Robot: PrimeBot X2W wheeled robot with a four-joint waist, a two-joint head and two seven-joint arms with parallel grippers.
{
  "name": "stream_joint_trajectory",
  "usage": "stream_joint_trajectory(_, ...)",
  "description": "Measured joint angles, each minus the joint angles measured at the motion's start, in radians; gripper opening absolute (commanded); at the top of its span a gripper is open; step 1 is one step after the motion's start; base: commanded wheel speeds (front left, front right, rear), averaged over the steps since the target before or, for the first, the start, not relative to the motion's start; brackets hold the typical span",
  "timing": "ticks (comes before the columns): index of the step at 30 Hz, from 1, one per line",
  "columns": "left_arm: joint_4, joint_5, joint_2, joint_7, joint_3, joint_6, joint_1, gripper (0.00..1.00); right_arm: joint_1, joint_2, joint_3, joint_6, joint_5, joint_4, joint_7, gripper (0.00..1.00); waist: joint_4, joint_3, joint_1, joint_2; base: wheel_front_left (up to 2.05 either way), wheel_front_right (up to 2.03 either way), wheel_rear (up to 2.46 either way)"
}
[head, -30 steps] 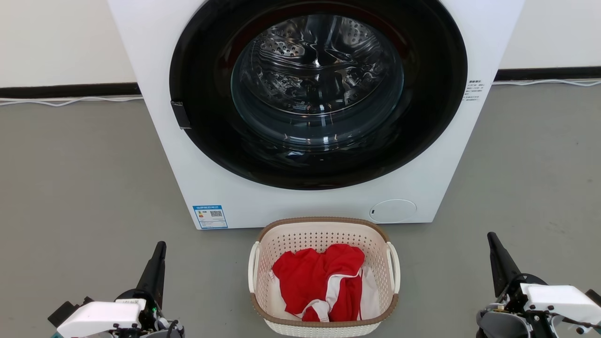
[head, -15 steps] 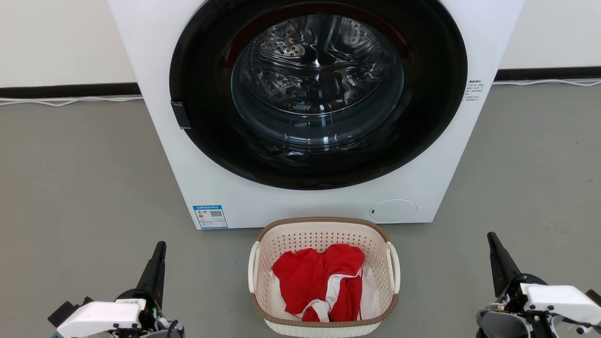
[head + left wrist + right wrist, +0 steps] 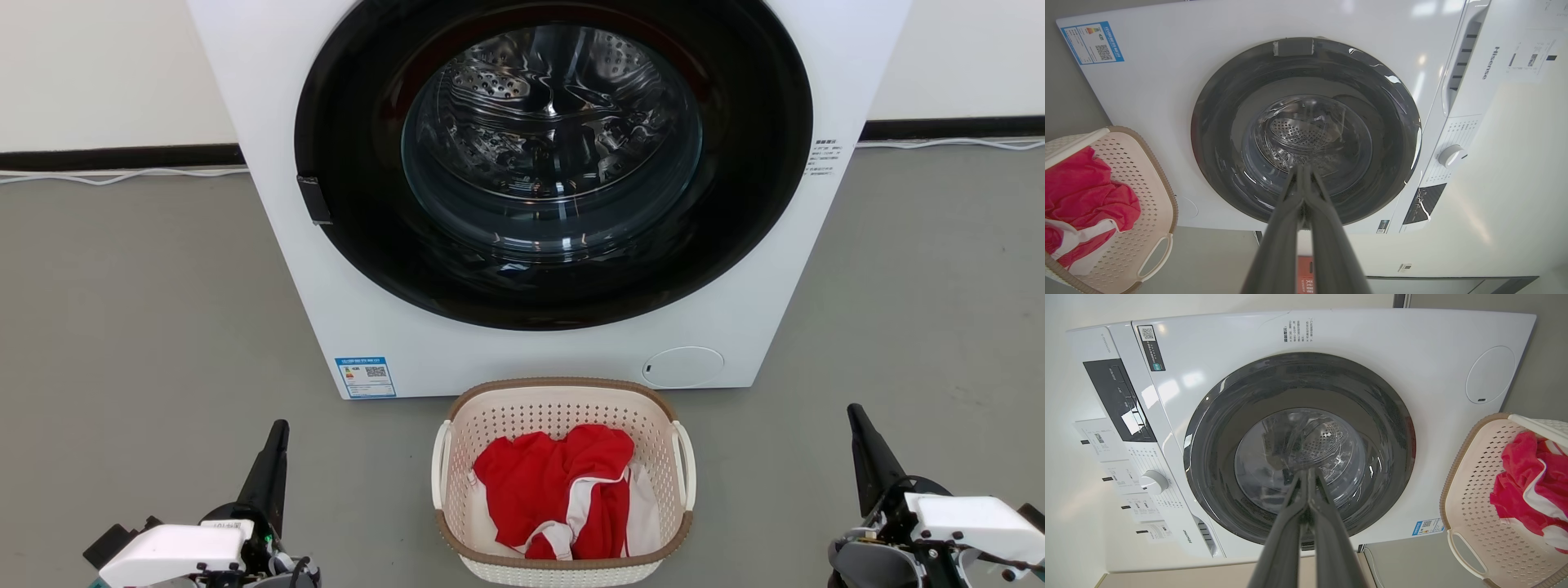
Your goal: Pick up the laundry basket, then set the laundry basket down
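Basket (image 3: 563, 410) between left hand (image 3: 279, 429) and right hand (image 3: 855, 412)

there's the brand, hisense (image 3: 1485, 63), printed on the washer (image 3: 1167, 81) beside the drawer handle; the blue label (image 3: 1090, 42) carries a qr code, its print too small to read.

The laundry basket (image 3: 559, 412), cream-white perforated plastic with a brown woven-look rim and a white loop handle on each side, stands upright on the floor (image 3: 163, 327). It sits just before the washer (image 3: 506, 359), holding crumpled red-and-white cloth (image 3: 547, 482).
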Motion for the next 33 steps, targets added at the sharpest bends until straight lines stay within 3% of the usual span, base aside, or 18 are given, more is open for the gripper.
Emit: stream_joint_trajectory(33,0.0,0.0,0.0,0.0,0.0,0.0,0.0,0.0,0.0,0.0,0.0,0.0,0.0,0.0,0.0,0.0,0.0,0.0,0.0,0.0,0.0,0.0,0.0)
